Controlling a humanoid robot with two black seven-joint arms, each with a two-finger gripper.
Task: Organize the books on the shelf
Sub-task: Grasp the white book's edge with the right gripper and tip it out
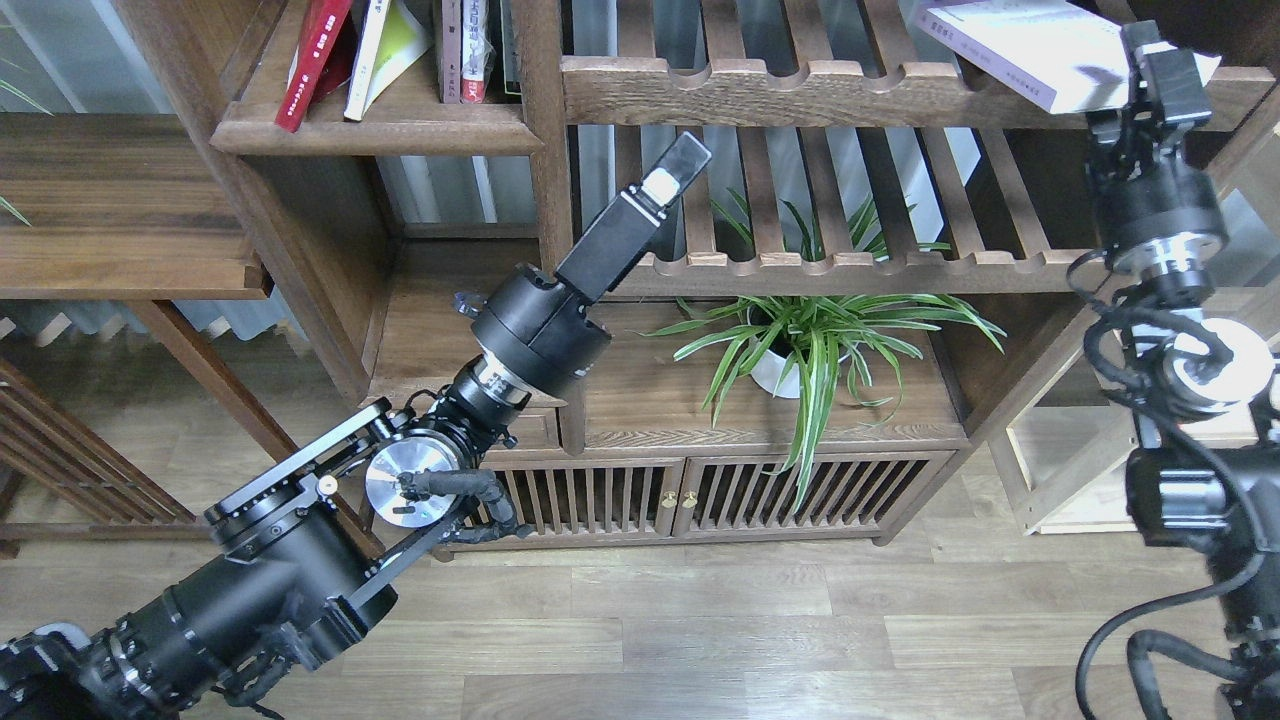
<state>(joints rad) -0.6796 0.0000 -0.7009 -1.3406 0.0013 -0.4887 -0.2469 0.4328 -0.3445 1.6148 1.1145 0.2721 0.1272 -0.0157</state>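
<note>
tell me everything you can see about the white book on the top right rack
The pale white-lavender paperback book lies flat and closed on the slatted wooden rack with the scalloped front rail at the upper right. It sits skewed, one corner jutting past the rail. Its cover is plain, with small dark print near the top-left corner and along the spine edge. The right claw overlaps its right end; whether it grips the book is unclear.

Red book [312, 55], pale lavender book [1040, 50]

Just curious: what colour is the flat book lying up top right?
Pale lavender-white, clearest in the head view.
</note>
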